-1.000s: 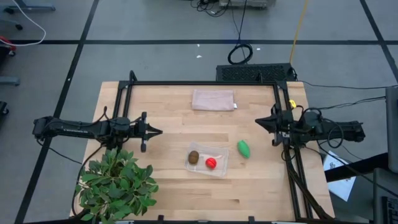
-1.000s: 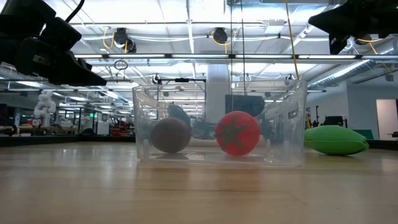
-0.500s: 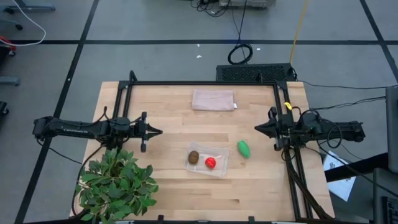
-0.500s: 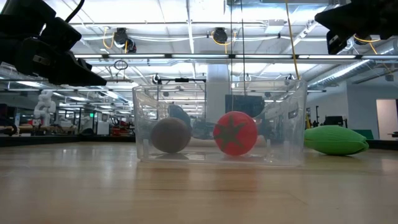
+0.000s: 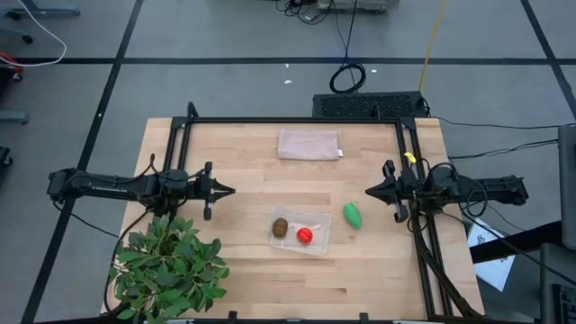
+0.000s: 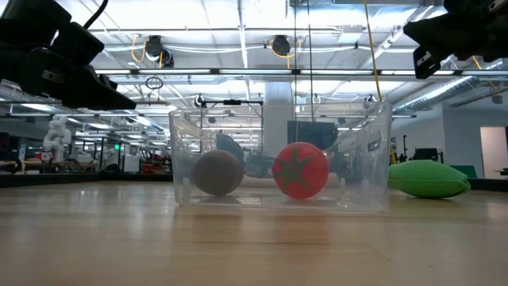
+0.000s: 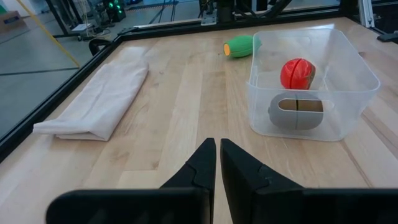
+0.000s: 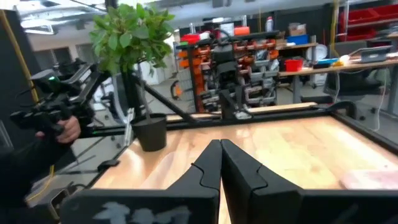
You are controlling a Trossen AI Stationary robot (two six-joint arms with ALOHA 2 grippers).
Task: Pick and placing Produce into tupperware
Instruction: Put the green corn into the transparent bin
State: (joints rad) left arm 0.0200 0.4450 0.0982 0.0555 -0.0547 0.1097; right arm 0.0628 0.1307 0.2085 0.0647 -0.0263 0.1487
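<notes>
We see our right gripper clenched and empty, nearest the bright green oval fruit, which lies just inward of it beside the clear rectangular plastic tupperware, long axis slanting across the table; our left gripper waits clenched, well apart.

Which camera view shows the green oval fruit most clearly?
The low view: the green oval fruit lies in profile beside the tupperware, outside it. The high view shows it small from above; the left wrist view shows it far off. The right wrist view misses it.
</notes>
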